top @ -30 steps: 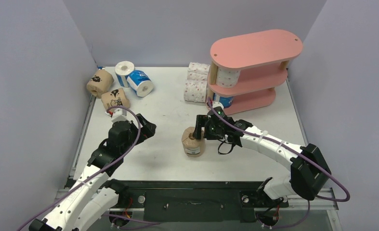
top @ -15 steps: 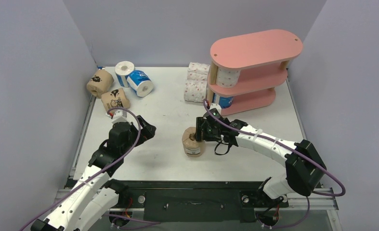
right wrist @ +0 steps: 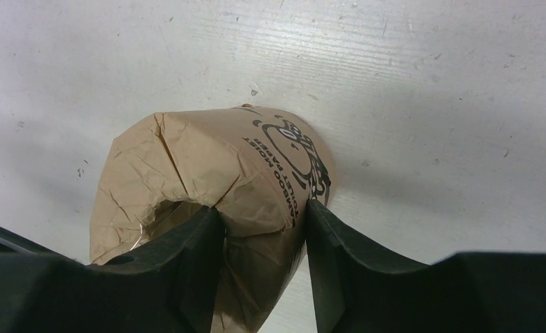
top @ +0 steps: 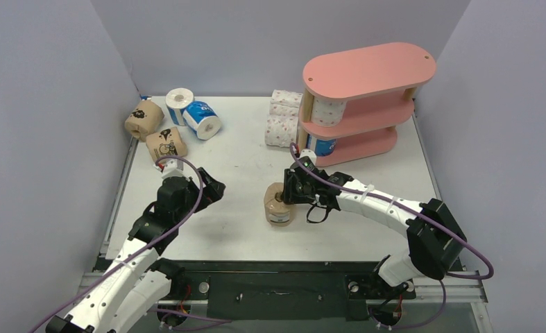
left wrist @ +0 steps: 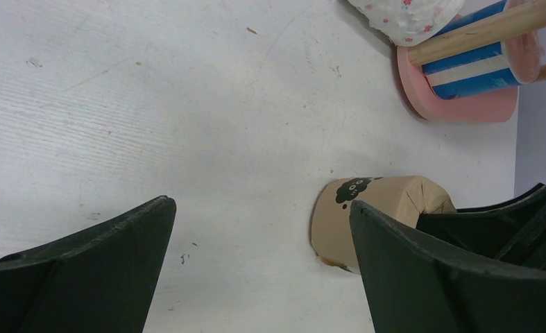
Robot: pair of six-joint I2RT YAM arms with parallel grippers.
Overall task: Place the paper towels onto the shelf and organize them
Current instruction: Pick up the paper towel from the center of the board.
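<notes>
Top view: since a second ago the right arm has lowered slightly, and its right pincer point(top: 284, 193) has closed further on the brown roll's top edge; the left arm has not moved. This roll stands on end near mid-tabletop point(top: 242, 156), long axis vertical, well apart from the pink shelf point(top: 367, 69). The shelf is made of oval boards on pale wooden posts and carries a dotted white roll point(top: 329, 111) on the middle tier and a blue roll point(top: 322, 145) on the bottom tier. The left pincer point(top: 211, 187) hangs released over bare tabletop. Left wrist view: the left pincer point(left wrist: 261, 205) has its black fingers spread wide with nothing between them. Beyond it is the brown roll point(left wrist: 374, 208), matte kraft wrap with a black cloud print, then the shelf foot point(left wrist: 464, 107). Right wrist view: the right pincer point(right wrist: 263, 208) is clenched on the brown roll point(right wrist: 186, 159), one finger in the crumpled hollow of the top end and the other against the printed outer wall, the creased paper pinched between them.
</notes>
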